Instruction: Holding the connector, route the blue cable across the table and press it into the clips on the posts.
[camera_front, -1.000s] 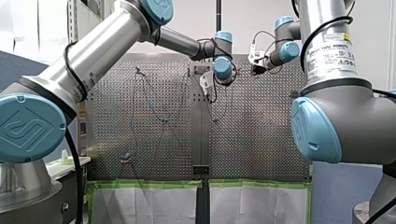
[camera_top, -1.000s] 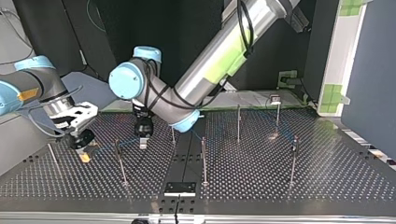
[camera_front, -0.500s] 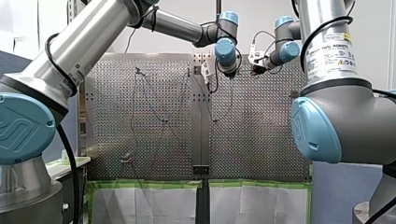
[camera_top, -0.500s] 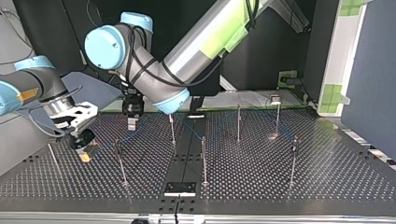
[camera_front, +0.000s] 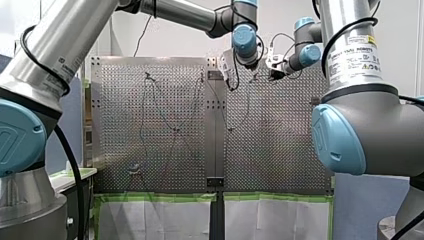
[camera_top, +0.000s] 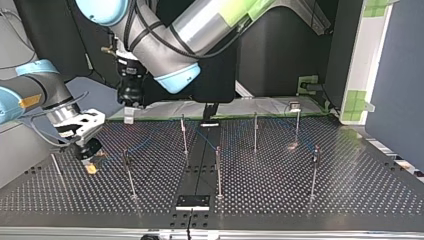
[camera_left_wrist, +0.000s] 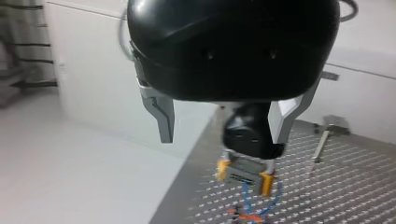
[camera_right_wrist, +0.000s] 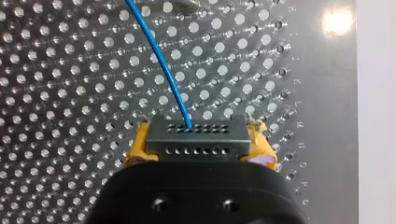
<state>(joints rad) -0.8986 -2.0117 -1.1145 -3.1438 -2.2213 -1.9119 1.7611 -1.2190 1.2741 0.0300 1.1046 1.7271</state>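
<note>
The right tool (camera_right_wrist: 200, 148) grips the stiff connector (camera_right_wrist: 196, 133) between 2 yellow pads (camera_right_wrist: 139, 145) (the sensible hold); the thin blue cable (camera_right_wrist: 161, 65) looks limp, light. The left tool (camera_left_wrist: 224, 129) hangs released.

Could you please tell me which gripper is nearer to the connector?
Right. My right gripper is shut on the connector, its yellow pads clamping both ends. My left gripper hangs open, raised near the edge of the table, well apart from the connector.
</note>
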